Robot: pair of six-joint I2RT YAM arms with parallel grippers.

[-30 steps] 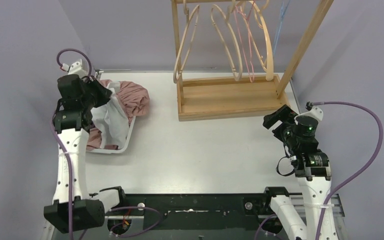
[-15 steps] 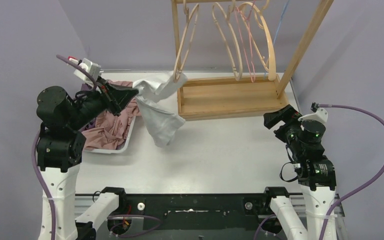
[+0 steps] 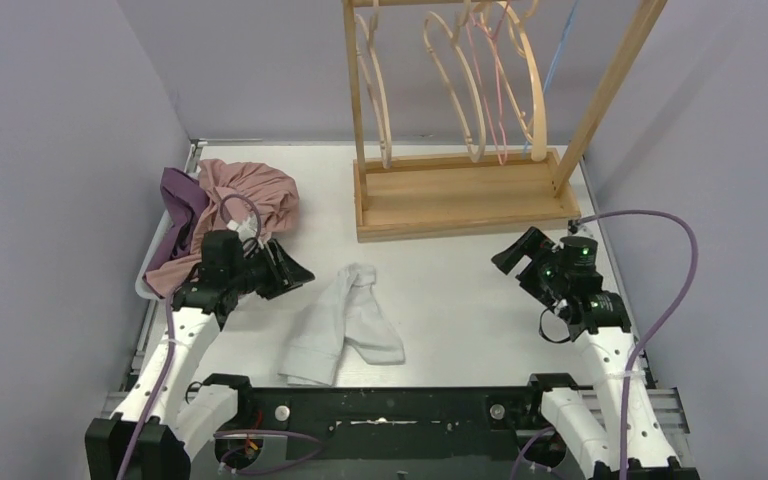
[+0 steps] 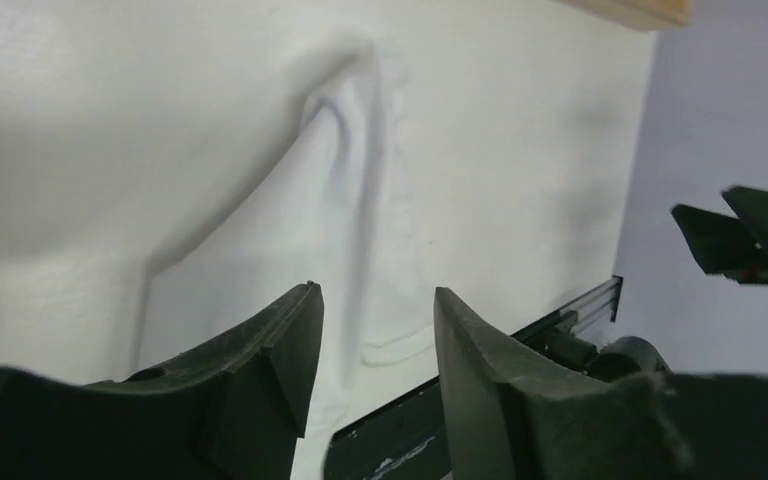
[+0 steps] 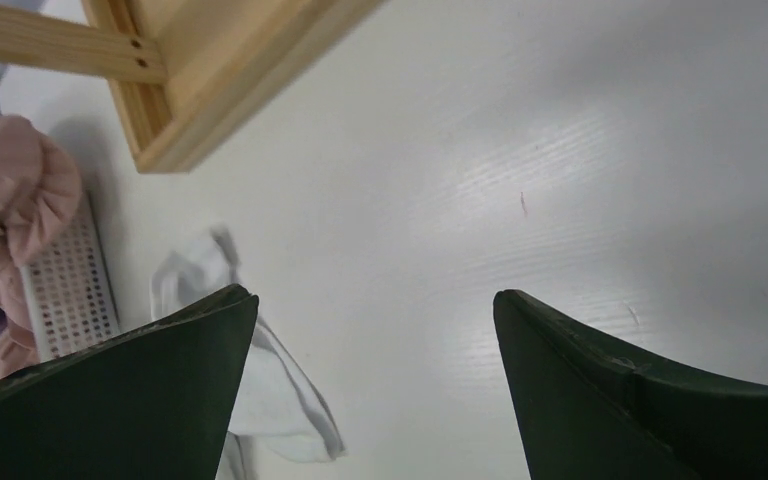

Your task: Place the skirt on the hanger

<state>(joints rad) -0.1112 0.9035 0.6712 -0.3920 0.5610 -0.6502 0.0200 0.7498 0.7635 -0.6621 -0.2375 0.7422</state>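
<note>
The white skirt (image 3: 345,325) lies crumpled on the table between the arms, free of both grippers. My left gripper (image 3: 295,272) hovers just left of its upper end; in the left wrist view the left gripper (image 4: 378,293) stands open over the skirt (image 4: 350,200), nothing between its fingers. My right gripper (image 3: 505,258) is wide open off to the right, pointing toward the skirt (image 5: 190,275), which shows far off past its left finger. Several wooden hangers (image 3: 477,148) hang on the rack at the back.
The rack's wooden base (image 3: 460,195) stands at the back middle, also seen as a base (image 5: 210,100) in the right wrist view. A white basket (image 5: 65,290) heaped with pink clothes (image 3: 255,190) and a purple garment (image 3: 182,200) sits at the left.
The left gripper has opened and let go of the skirt, which dropped from mid-air onto the table. The left arm came down low beside it. The right arm shifted slightly left.
</note>
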